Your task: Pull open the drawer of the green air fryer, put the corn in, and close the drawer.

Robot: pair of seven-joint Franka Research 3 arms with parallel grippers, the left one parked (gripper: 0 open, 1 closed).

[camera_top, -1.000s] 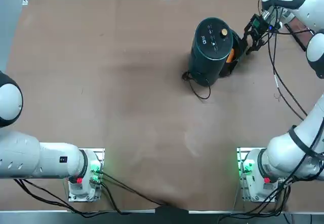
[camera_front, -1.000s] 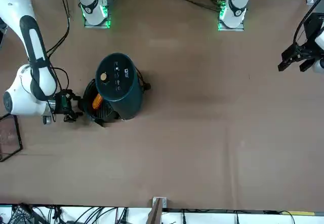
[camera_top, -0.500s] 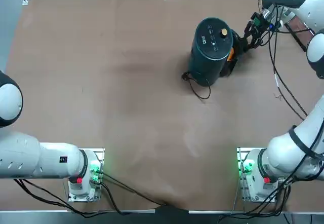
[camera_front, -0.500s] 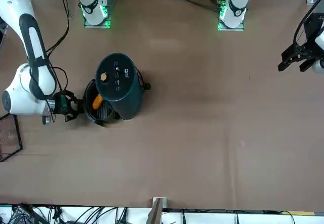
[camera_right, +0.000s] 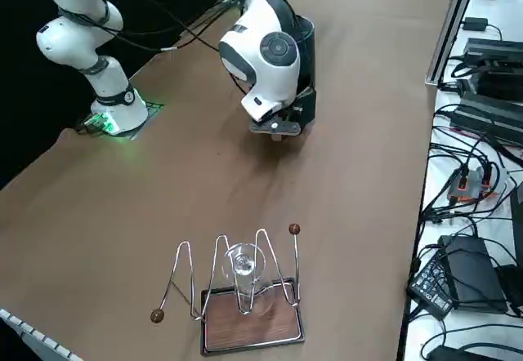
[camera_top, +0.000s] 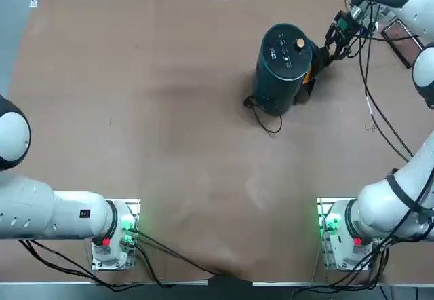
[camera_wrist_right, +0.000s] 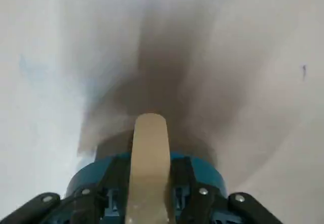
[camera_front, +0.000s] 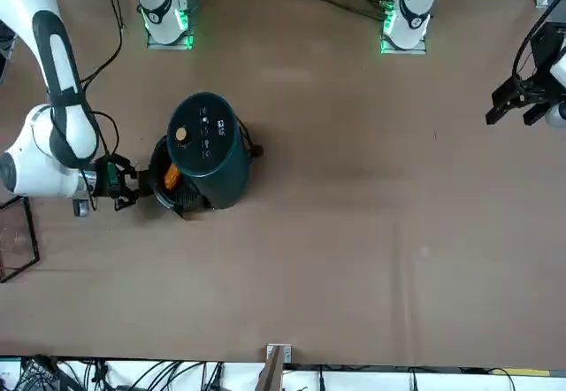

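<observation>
The green air fryer [camera_top: 285, 66] [camera_front: 205, 148] stands upright at the far right of the table. Its drawer [camera_top: 310, 83] [camera_front: 173, 195] sticks out a short way towards my right arm. The orange corn [camera_top: 310, 74] [camera_front: 171, 176] lies inside it, half under the fryer's body. My right gripper [camera_top: 329, 49] [camera_front: 134, 188] is low, right at the drawer's outer front. In the wrist view its black fingers are shut on the drawer's beige handle, with a dark blurred surface close ahead. In the right side view my white wrist covers most of the fryer [camera_right: 306, 46].
The black power cord [camera_top: 268, 118] loops on the table on the fryer's near side. A wire rack [camera_right: 245, 291] holding a glass on a wooden base stands to the right of my gripper near the table's right edge [camera_top: 400, 42]. The parked left arm is at the near left.
My right gripper has moved towards the fryer, and the drawer has slid further in. Less of the corn shows than a second ago.
</observation>
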